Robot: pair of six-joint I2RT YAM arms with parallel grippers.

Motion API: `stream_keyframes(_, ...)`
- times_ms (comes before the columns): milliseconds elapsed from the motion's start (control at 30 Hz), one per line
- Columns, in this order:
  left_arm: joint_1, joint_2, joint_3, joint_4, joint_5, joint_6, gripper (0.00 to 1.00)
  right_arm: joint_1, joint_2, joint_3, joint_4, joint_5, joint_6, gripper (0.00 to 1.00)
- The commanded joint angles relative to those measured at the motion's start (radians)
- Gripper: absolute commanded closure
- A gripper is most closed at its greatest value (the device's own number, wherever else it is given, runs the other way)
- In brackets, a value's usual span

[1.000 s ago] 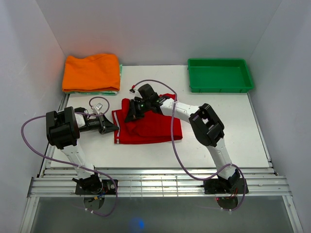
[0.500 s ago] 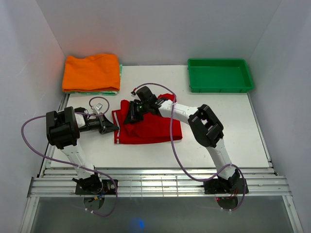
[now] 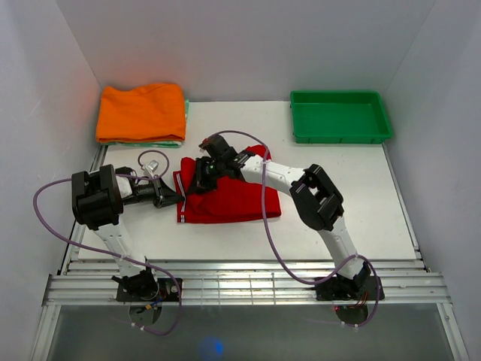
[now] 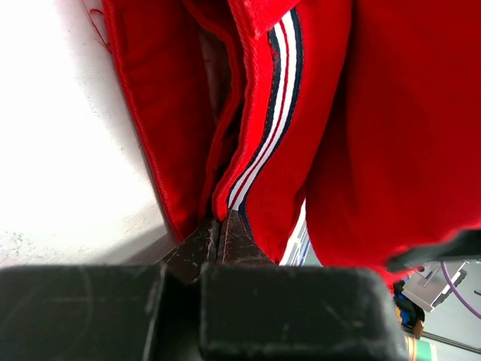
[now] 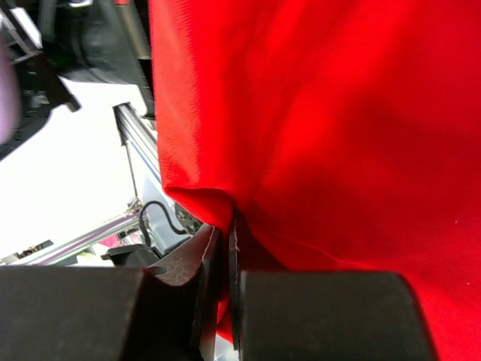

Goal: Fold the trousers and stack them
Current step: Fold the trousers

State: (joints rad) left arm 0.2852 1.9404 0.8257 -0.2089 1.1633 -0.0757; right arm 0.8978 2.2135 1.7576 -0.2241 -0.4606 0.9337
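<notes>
The red trousers [image 3: 233,199] lie part-folded left of centre on the white worktop [image 3: 338,203]. The left tool [image 3: 174,197] is clamped on their striped left edge, and the right tool [image 3: 201,179] is pinched shut on a raised fold at their far-left corner. An orange folded stack [image 3: 140,111] sits at the far left, and a green tray [image 3: 338,116] at the far right, well apart.

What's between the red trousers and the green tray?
Bare white table, in the top view; only my right arm and its purple cable cross beside the trousers.
</notes>
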Motion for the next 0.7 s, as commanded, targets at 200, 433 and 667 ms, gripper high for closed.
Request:
stream_keyframes(200,-0.011,0.015,-0.017,0.031,-0.105,0.028,1.0,0.03,0.061,0.118,0.022,0.028,0.036,0.92)
stream_keyframes(433,0.008,-0.037,-0.03,0.017,-0.093,0.017,0.76,0.03,0.083,0.108,0.13,-0.019,0.004,0.38)
stream_keyframes(667,0.129,-0.165,0.024,-0.131,-0.134,0.013,0.38,0.006,-0.053,0.089,0.173,-0.078,-0.096,0.13)
